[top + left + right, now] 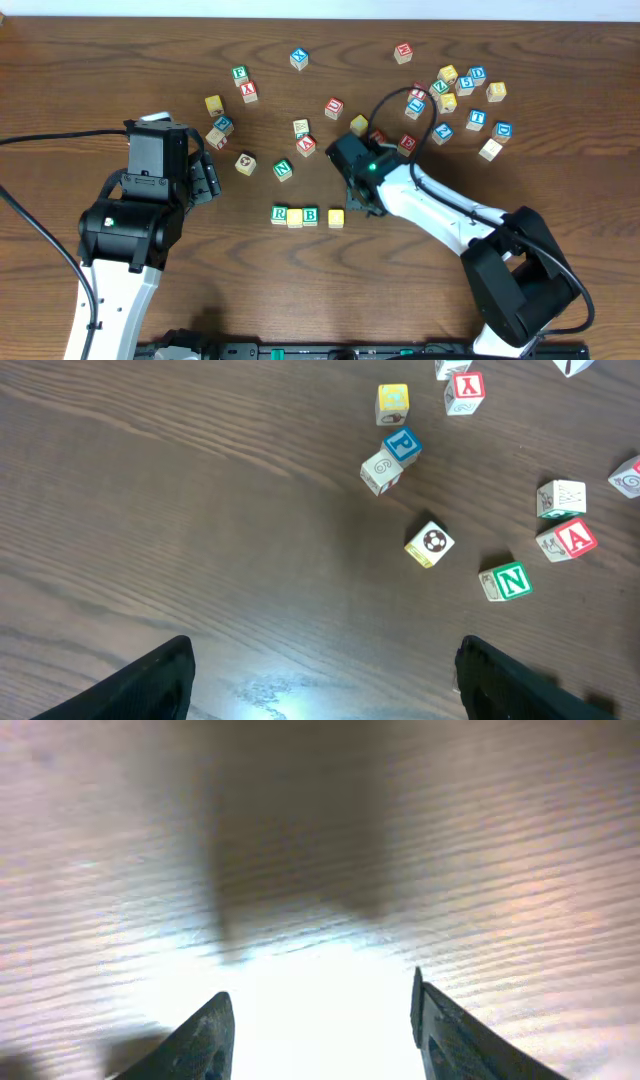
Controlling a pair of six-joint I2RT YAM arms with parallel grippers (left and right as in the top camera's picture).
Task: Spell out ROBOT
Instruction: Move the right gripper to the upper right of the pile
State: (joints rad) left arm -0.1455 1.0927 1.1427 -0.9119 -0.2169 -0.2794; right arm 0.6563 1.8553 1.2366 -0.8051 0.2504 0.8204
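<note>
Block row (307,216), right arm (425,205) stretched low beside it, right fingers (205,1040) spread, left fingers (150,682) spread

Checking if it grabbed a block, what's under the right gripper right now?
Only bare wooden table shows between the right gripper and its open fingers; no block there. In the overhead view, the gripper itself covers that spot.

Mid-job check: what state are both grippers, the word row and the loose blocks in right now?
Left gripper: jaws open, nothing between them.
Right gripper: jaws open, empty, just right of the row.
Word row: R block, a pale block with an unreadable letter, and B block side by side.
Yellow block: at the row's right end, slightly apart from B.
Loose blocks: scattered, none held.
</note>
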